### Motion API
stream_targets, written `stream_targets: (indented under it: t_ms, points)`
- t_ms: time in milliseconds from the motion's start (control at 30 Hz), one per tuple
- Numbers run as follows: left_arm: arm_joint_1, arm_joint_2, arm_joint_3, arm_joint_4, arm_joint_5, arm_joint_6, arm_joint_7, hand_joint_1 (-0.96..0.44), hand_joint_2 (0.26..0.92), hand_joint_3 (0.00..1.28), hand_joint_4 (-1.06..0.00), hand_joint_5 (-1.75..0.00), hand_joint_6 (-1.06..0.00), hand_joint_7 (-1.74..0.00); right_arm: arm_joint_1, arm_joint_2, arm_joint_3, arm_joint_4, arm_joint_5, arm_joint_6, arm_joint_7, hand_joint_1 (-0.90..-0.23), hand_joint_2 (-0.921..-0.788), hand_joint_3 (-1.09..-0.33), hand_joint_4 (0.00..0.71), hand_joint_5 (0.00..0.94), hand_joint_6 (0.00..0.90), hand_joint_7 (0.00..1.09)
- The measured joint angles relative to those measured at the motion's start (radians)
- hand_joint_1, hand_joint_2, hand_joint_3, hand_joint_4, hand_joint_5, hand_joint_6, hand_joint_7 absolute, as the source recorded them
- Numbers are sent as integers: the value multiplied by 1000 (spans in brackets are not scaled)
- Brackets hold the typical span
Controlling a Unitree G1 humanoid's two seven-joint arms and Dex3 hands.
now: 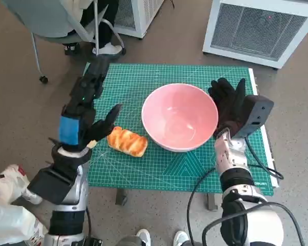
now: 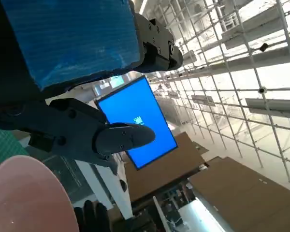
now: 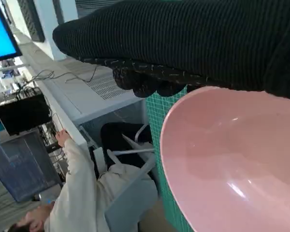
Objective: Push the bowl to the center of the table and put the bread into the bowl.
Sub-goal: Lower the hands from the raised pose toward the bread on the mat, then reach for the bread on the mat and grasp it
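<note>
Reaching over the mat with fingers spread and holding nothing, the left hand (image 1: 87,115) hovers just beside the bread (image 1: 127,141), whose long axis runs diagonally toward the pink bowl (image 1: 179,117) near the table's centre. The right hand (image 1: 229,100), fingers spread upward, stands against the bowl's right rim. Only the right wrist and head views show a seated person (image 3: 87,193); the bread shows in the head view alone.

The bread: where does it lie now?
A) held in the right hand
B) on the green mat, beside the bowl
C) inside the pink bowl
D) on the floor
B: the bread lies on the green mat just beside the pink bowl, near the left hand, and the bowl is empty.
</note>
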Motion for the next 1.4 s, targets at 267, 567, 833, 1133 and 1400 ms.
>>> stream_targets:
  t_ms: [267,567,833,1133,1400]
  points:
    - [20,53,19,-20,4,17,-16,-451,921,370,-293,0,-351,-43,-25,-34,57,-42,-36,-165,32,-533,-921,-774,307,15,78,624]
    - [18,324,34,-71,99,104,-172,-529,921,172,-194,-2,-328,-21,-18,-69,133,-206,-21,-462,292,-661,-921,-769,335,22,10,759]
    - [-20,538,11,-144,167,292,-341,-536,883,21,-173,-1,-321,-12,64,-44,195,-481,106,-556,514,-695,-921,-757,332,22,0,832]
    - [-56,628,-67,-206,236,460,-460,-425,817,1,-177,-2,-324,-10,164,-30,262,-680,133,-515,552,-707,-921,-747,333,27,-1,884]
    - [-59,652,-159,-240,329,518,-526,-415,810,0,-182,-3,-333,-12,203,-40,277,-722,124,-504,534,-693,-921,-745,335,34,-1,831]
